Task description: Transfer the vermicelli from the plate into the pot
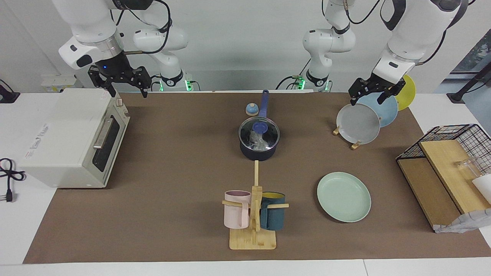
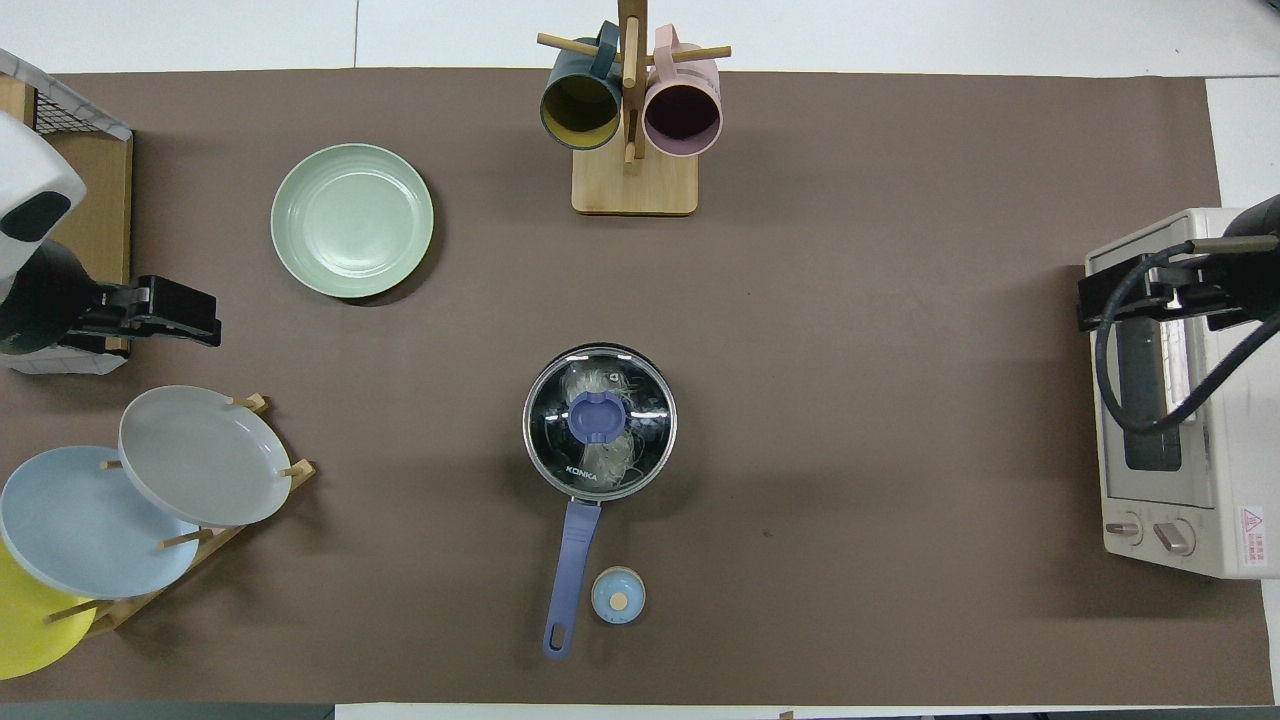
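The dark pot (image 1: 259, 152) with a long blue handle (image 1: 264, 103) stands mid-table, its handle pointing toward the robots. A glass lid with a blue knob (image 2: 598, 418) covers it. The whitish vermicelli (image 1: 258, 142) lies inside the pot, seen through the lid in the overhead view (image 2: 592, 384) too. The mint-green plate (image 1: 344, 196) lies bare, farther from the robots, toward the left arm's end (image 2: 352, 220). My left gripper (image 1: 367, 100) hangs open and empty over the plate rack. My right gripper (image 1: 128, 90) hangs open and empty over the toaster oven.
A white toaster oven (image 1: 73, 138) sits at the right arm's end. A wooden mug tree (image 1: 253, 230) holds a pink and a teal mug. A rack holds grey (image 1: 358, 123), light-blue and yellow plates. A small blue bell (image 1: 251, 109) is beside the handle. A wire basket (image 1: 460, 138) stands at the left arm's end.
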`<state>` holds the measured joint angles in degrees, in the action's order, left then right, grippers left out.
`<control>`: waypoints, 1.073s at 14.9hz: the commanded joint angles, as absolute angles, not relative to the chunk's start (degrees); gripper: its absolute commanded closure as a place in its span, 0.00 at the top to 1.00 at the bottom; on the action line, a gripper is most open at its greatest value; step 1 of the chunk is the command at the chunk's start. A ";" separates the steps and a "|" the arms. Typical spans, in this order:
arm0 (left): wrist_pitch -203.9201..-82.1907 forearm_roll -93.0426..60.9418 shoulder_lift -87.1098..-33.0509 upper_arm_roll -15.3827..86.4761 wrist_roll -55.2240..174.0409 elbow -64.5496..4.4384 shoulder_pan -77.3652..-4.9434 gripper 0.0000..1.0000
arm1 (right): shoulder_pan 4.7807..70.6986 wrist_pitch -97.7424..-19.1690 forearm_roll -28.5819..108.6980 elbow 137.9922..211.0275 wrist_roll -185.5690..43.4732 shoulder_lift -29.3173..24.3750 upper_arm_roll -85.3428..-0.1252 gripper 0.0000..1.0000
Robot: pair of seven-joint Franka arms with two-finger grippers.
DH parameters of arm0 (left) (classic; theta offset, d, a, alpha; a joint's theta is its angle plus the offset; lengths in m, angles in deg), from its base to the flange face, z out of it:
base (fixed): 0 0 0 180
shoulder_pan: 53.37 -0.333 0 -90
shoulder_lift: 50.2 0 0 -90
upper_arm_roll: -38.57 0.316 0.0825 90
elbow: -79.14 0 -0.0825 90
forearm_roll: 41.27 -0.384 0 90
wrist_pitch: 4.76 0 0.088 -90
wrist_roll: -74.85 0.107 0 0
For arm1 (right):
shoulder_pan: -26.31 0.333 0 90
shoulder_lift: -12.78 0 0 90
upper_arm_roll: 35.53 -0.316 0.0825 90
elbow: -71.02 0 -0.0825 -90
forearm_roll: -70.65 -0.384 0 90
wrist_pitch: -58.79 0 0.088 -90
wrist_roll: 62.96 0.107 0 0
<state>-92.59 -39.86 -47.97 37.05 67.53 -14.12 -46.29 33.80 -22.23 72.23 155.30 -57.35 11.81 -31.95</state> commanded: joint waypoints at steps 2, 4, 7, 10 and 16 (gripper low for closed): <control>-92.74 -40.57 -47.30 36.64 68.00 -14.64 -46.87 1.00 | 31.42 -21.19 72.58 156.89 -59.88 13.57 -32.98 1.00; -92.56 -40.57 -47.30 36.64 67.91 -14.64 -46.87 1.00 | 31.41 -21.36 72.49 157.41 -60.85 13.66 -32.90 1.00; -92.30 -40.57 -47.30 36.64 67.91 -14.64 -47.04 1.00 | 31.32 -20.84 72.41 157.51 -61.03 13.84 -32.90 1.00; -92.30 -40.57 -47.30 36.73 67.91 -14.64 -47.04 1.00 | 31.32 -20.84 72.41 157.59 -60.94 13.92 -32.90 1.00; -92.39 -40.57 -47.30 36.82 67.91 -14.64 -47.13 1.00 | 31.41 -20.84 72.49 157.59 -60.85 13.92 -32.90 1.00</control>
<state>-92.58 -39.86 -47.97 37.22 67.53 -14.12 -46.39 32.46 -21.08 72.23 156.00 -59.43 12.43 -32.09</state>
